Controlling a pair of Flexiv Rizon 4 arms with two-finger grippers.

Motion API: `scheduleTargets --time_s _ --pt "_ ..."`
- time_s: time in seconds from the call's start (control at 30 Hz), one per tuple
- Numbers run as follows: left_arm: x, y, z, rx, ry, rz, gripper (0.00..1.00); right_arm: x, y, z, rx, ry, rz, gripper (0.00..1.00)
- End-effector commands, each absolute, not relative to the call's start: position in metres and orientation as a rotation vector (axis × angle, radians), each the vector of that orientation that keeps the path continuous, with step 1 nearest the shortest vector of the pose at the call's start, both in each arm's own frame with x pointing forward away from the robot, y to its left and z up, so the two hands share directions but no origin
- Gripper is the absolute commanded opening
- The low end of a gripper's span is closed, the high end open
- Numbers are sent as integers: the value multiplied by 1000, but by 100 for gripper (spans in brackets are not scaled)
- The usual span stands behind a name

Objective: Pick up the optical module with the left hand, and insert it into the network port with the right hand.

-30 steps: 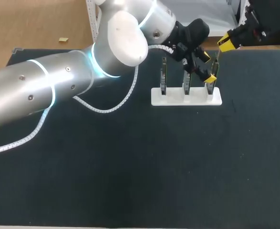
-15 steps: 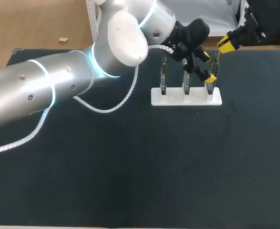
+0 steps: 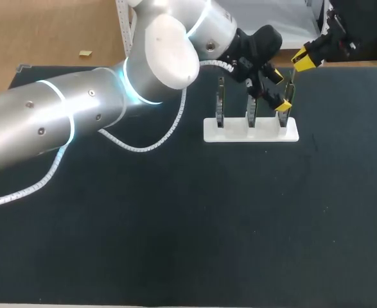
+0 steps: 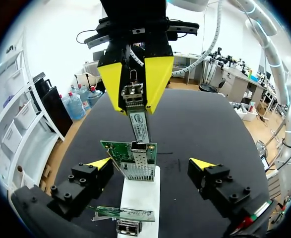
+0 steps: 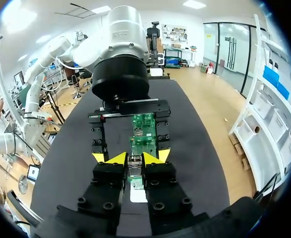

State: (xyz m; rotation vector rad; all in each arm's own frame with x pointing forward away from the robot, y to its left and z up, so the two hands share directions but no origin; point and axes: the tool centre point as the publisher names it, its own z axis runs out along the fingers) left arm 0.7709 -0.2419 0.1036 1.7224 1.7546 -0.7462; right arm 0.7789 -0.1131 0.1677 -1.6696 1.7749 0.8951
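**Alignment for insertion.** The right gripper [image 4: 134,99] pinched the optical module [image 4: 139,124] at its latch end. The module's long axis ran straight toward the network port [image 4: 138,166], with its free end at the port's mouth. The port's network card [image 4: 113,146] stood on the white stand [image 4: 140,198]. The left gripper [image 4: 150,163] was spread, one finger either side of that card.

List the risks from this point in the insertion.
The optical module in the right gripper looks slightly tilted at the port of the network card; pushing may jam it. The left gripper stands open around the card, not bracing it, so the card or its white stand may shift.
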Motion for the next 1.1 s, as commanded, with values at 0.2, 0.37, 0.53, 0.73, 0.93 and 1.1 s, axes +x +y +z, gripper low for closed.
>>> scheduleTargets --time_s 0.2,0.37,0.53,0.73,0.93,1.1 --pt "774 -243 104 1728 1759 -747 100 781 -110 172 -1676 1763 882 0" --pt "774 -243 104 1728 1759 -747 100 780 -109 170 -1674 1766 881 0" --pt "774 -243 104 1728 1759 -747 100 780 -108 168 -1677 1771 885 0" --pt "774 -243 104 1728 1759 -747 100 781 -109 165 -1685 1778 879 0" --pt "774 -243 104 1728 1759 -747 100 780 -109 162 -1685 1782 882 0" --pt "774 -243 104 1728 1759 -747 100 780 -108 164 -1681 1779 881 0"
